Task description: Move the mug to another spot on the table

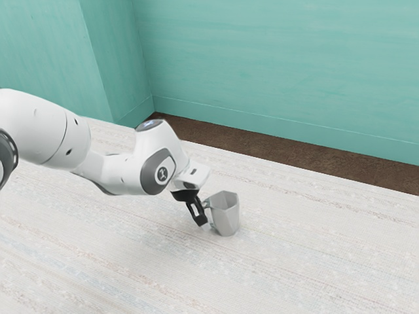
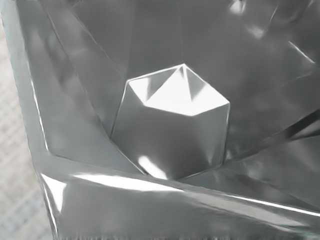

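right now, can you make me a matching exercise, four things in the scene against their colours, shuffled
Things:
1. mug
2. end effector
3. wall
4. floor

Colours:
a. teal
b. black
c. brown
d. silver grey

Pairs: 1-d, 2-b, 3-a, 4-c
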